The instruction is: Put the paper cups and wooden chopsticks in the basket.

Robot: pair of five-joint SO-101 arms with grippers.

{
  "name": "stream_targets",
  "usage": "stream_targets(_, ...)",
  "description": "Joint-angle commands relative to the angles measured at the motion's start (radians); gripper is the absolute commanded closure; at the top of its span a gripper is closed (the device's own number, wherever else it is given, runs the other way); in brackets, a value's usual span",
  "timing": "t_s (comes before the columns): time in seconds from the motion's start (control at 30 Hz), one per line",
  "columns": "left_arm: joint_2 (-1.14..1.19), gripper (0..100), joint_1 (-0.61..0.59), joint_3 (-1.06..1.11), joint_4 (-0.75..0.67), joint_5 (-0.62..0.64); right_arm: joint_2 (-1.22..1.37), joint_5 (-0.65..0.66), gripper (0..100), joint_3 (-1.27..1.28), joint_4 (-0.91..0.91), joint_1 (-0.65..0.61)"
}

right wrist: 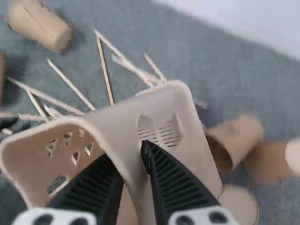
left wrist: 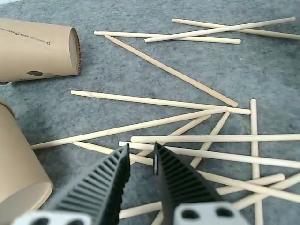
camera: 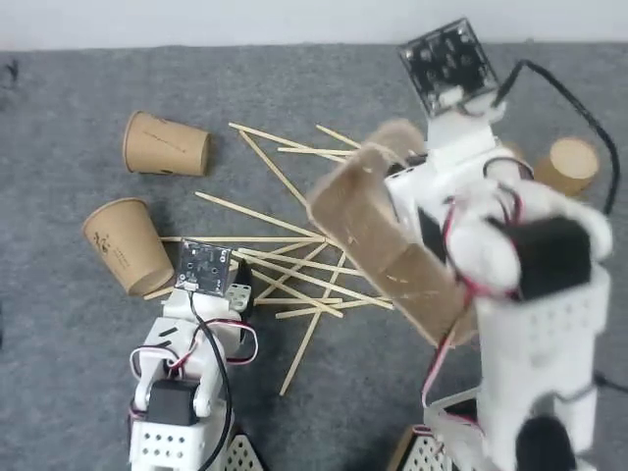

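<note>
While both arms sit at the six o'clock edge of the grey desk (camera: 78, 392), I see the left end effector (left wrist: 140, 152) low over the nearest wooden chopsticks (left wrist: 159, 101). Its jaws are parted by a narrow gap with nothing between them. The chopsticks lie scattered and crossed over the middle of the desk. At nine o'clock of that pile a paper cup (camera: 128, 245) lies on its side, just beside the left arm's wrist. A second paper cup (camera: 165, 144) lies on its side farther out, toward ten o'clock. At three o'clock of the pile the right end effector (right wrist: 129, 152) is clamped on one wall of the beige basket (camera: 378, 231). I see the basket held tilted, overlapping that end of the pile in the high view. Beyond it, at about two o'clock, a third paper cup (camera: 569, 165) sits on the desk, and the right wrist view shows further cups (right wrist: 234, 140) near it.
</note>
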Motion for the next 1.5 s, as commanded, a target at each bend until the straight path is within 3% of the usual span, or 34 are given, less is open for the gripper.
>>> stream_targets(0.0, -0.009, 91, -0.003, -0.015, -0.002, -0.009, 0.056, 0.009, 99.1, -0.092, 0.051, 0.081)
stream_targets(0.13, -0.009, 91, -0.003, -0.015, -0.002, -0.009, 0.079, 0.008, 99.1, -0.091, 0.053, 0.156)
stream_targets(0.4, -0.009, 91, -0.003, -0.015, -0.002, -0.009, 0.165, 0.025, 99.1, -0.017, 0.042, 0.170)
stream_targets(0.73, -0.009, 91, -0.003, -0.015, -0.002, -0.009, 0.358, 0.143, 99.1, -0.054, -0.143, 0.255)
stream_targets(1.3, -0.009, 91, 0.002, -0.015, -0.002, -0.009, 0.515, 0.149, 98.8, -0.054, -0.303, 0.340)
stream_targets(1.37, -0.009, 91, 0.000, -0.015, -0.002, -0.009, 0.524, 0.141, 95.0, -0.054, -0.312, 0.344)
stream_targets(1.47, -0.009, 91, -0.002, -0.015, -0.002, -0.009, 0.519, 0.144, 76.8, -0.054, -0.309, 0.341)
